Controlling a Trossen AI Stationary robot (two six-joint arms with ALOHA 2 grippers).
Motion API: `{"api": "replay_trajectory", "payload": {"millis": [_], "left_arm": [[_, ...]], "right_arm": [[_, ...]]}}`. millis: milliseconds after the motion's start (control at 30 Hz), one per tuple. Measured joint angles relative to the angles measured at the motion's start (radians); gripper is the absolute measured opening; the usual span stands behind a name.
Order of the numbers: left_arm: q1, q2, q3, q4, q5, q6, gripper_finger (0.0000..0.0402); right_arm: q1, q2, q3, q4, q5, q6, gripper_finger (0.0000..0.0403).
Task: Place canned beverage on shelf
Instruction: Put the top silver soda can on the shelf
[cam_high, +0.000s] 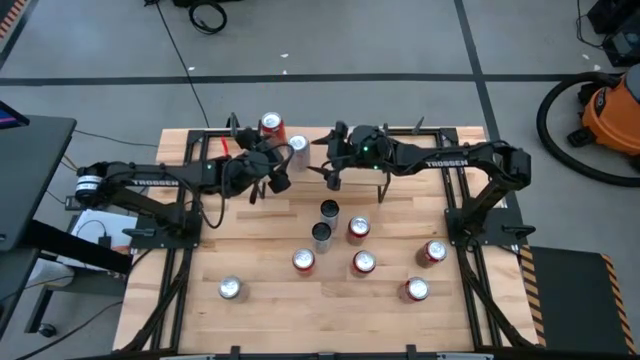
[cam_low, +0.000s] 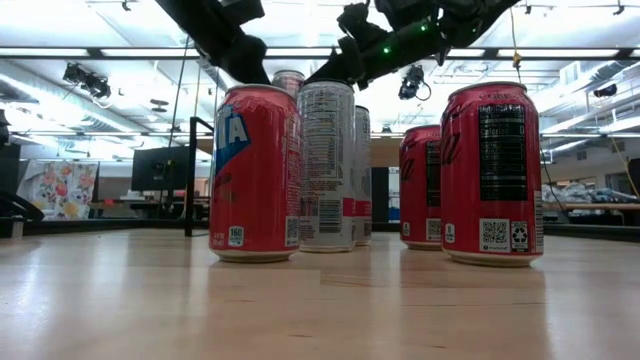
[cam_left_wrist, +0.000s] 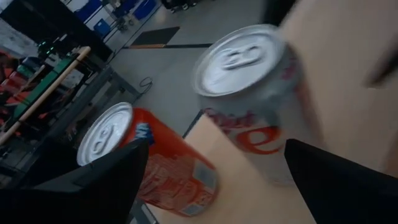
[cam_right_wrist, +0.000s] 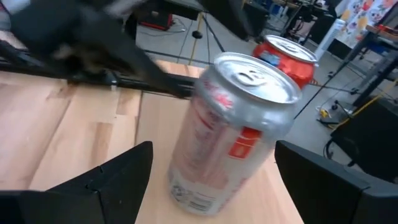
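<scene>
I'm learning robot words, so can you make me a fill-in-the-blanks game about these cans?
1. The shelf holds ___ cans.
2. Beside the silver can on it stands a ___ one.
3. The left gripper and the right gripper are both ___, not shut.

Missing words: two; red; open.

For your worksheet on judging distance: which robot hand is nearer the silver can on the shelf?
Hard to call. The left hand sits just beside the silver can; the right hand is on its other side, similarly close.
</scene>
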Motion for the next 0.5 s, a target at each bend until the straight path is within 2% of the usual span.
{"api": "replay_trajectory", "payload": {"millis": [233,500], "left_arm": [[-0.036,0.0,0.0,-0.003,-0.047,0.001,0.0388],[-0.027,0.0,0.0,-0.016,-0.071,0.001,0.0388]], "right_arm": [[-0.061,0.0,0.0,-0.009,-0.021,0.017,0.0348],[-0.112,0.001,0.0,0.02,0.069,-0.008,0.0348]]}}
